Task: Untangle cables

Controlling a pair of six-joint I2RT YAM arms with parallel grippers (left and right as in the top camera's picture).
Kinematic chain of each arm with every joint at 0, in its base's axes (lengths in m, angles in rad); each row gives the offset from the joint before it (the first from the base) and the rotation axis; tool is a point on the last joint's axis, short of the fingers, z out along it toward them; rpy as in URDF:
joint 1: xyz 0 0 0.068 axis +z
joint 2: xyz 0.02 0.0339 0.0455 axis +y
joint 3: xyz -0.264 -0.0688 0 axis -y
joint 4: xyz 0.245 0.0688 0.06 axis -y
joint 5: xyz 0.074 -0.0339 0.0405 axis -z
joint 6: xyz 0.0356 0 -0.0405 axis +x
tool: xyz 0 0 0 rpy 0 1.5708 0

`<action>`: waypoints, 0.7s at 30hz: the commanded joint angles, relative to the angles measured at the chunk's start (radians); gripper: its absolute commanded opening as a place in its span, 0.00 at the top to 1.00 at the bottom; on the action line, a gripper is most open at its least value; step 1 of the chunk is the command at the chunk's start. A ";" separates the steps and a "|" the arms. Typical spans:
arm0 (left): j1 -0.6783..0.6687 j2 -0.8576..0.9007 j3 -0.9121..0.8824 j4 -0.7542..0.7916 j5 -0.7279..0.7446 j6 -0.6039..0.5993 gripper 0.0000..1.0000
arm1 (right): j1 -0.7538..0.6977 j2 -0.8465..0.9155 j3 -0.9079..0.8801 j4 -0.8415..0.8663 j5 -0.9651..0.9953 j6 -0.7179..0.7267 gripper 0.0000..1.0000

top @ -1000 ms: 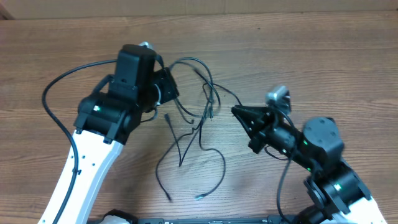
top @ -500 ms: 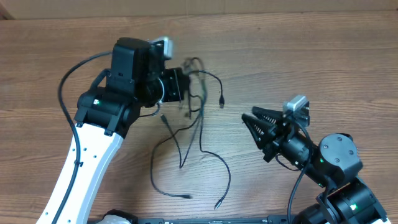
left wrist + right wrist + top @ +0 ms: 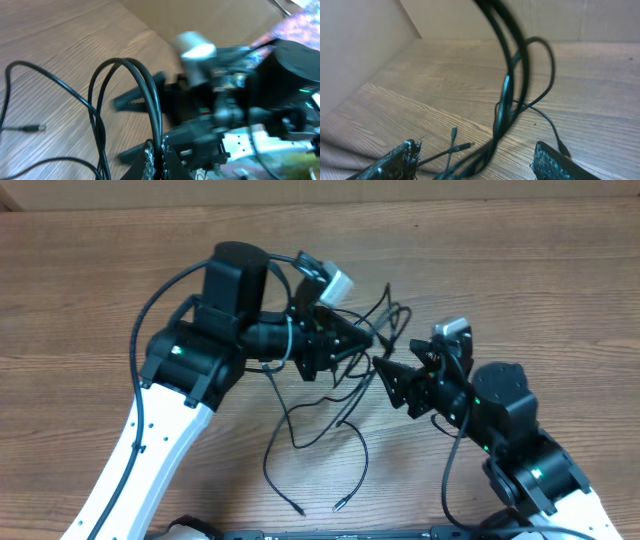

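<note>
The left tool (image 3: 354,340) is clamping the black cables (image 3: 151,97); the right tool (image 3: 476,152) is standing apart, strands passing between its fingers above the surface (image 3: 100,280).

This looks like a robotics lab bench, a rig built around me. I work on a wood-grain table (image 3: 520,270) closed off along its far edge by plain tan board (image 3: 300,192); my right wrist view shows the same board standing at the left too. My left arm (image 3: 140,450) and right arm (image 3: 505,405), white and black, rise from the near edge. A small silver camera (image 3: 335,283) rides on the left wrist.
</note>
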State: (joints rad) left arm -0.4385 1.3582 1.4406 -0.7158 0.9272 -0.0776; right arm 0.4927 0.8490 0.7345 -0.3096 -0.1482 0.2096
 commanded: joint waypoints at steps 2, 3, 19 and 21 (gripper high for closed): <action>-0.020 0.001 0.008 0.020 0.042 0.037 0.96 | 0.003 0.077 0.011 0.014 0.017 0.002 0.37; -0.020 0.001 0.008 0.020 0.042 0.037 0.96 | 0.003 0.095 0.011 0.016 0.017 0.002 0.47; -0.020 0.001 0.008 0.001 -0.544 -0.379 0.96 | 0.003 0.128 0.011 0.054 -0.134 0.025 0.94; -0.020 0.001 0.008 -0.008 -0.591 -0.410 0.96 | 0.003 0.121 0.011 0.062 -0.166 0.025 0.94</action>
State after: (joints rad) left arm -0.4568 1.3582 1.4406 -0.7155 0.5259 -0.3546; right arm 0.4923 0.9867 0.7349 -0.2657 -0.2298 0.2390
